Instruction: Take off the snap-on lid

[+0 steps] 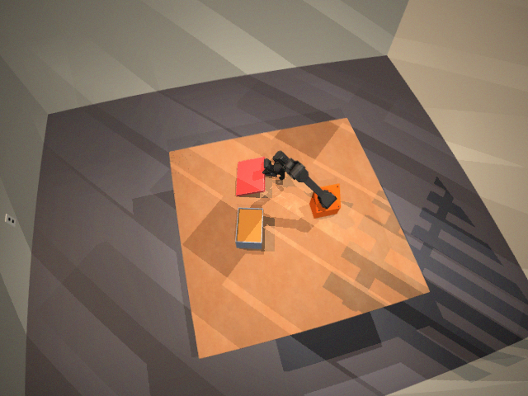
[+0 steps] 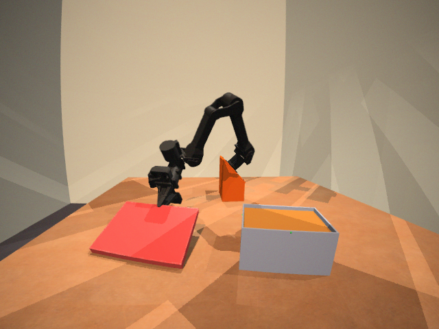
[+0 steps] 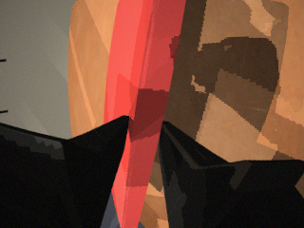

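Observation:
The red lid (image 1: 250, 179) (image 2: 141, 237) (image 3: 138, 47) is off the box, its smooth face up. It slopes gently, with its arm-side edge raised and its opposite edge at or just above the table; the exact contact is unclear. My gripper (image 1: 265, 172) (image 2: 164, 205) (image 3: 144, 124) is shut on that raised edge, one finger over the top face and the other below. The pale blue-grey storage box (image 1: 249, 246) (image 2: 287, 251) stands upright and lidless beside the lid, with a gap between them. Its inside looks orange.
The orange wedge-shaped arm base (image 1: 320, 211) (image 2: 232, 191) stands farther back on the wooden table (image 1: 298, 276) (image 2: 212, 301). The arm arches from it to the lid's edge. The box is the nearest obstacle to the lid. The table's outer edge lies beyond the lid.

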Motion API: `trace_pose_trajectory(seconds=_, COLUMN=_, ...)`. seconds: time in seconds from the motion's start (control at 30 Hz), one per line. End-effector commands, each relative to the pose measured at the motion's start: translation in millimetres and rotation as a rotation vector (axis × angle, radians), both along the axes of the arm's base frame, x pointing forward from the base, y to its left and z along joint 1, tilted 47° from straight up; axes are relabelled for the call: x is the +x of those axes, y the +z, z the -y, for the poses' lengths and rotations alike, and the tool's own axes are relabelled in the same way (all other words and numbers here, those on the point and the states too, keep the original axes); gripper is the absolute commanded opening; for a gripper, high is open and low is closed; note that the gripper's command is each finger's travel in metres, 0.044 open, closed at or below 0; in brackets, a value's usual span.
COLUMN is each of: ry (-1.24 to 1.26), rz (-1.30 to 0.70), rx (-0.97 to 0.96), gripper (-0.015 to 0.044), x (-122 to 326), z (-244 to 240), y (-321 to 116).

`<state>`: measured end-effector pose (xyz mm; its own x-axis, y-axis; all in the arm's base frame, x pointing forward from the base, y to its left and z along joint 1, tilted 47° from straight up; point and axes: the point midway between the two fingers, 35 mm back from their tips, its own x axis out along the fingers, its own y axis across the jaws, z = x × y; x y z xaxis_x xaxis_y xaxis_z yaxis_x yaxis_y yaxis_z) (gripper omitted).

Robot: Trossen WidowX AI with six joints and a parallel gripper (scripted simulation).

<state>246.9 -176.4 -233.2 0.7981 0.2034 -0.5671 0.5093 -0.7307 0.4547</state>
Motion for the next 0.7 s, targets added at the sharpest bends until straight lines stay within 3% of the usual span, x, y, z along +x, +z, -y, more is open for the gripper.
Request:
trace_pose_trajectory(seconds=0.0, ry=0.006, rz=-0.016, rx=0.020, gripper=0.0000, x=-1.2, z=-10.0, y=-5.3)
trace_pose_trajectory(seconds=0.17, ry=0.006, rz=-0.015, rx=0.020, gripper=0.0000, x=-0.7, z=-13.0, y=-8.1)
trace_pose_trajectory(seconds=0.5, ry=0.006, rz=-0.015, rx=0.019, gripper=0.0263, x=1.1, z=-3.1, y=-2.8)
trace_pose_trajectory(seconds=0.57, ry=0.006, rz=-0.015, rx=0.019, gripper=0.0275, x=1.1, z=-3.1, y=-2.8)
trace_pose_trajectory(seconds=0.67, ry=0.006, rz=-0.016, rx=0.019, gripper=0.0354, x=-4.2, z=-5.8, y=-2.1)
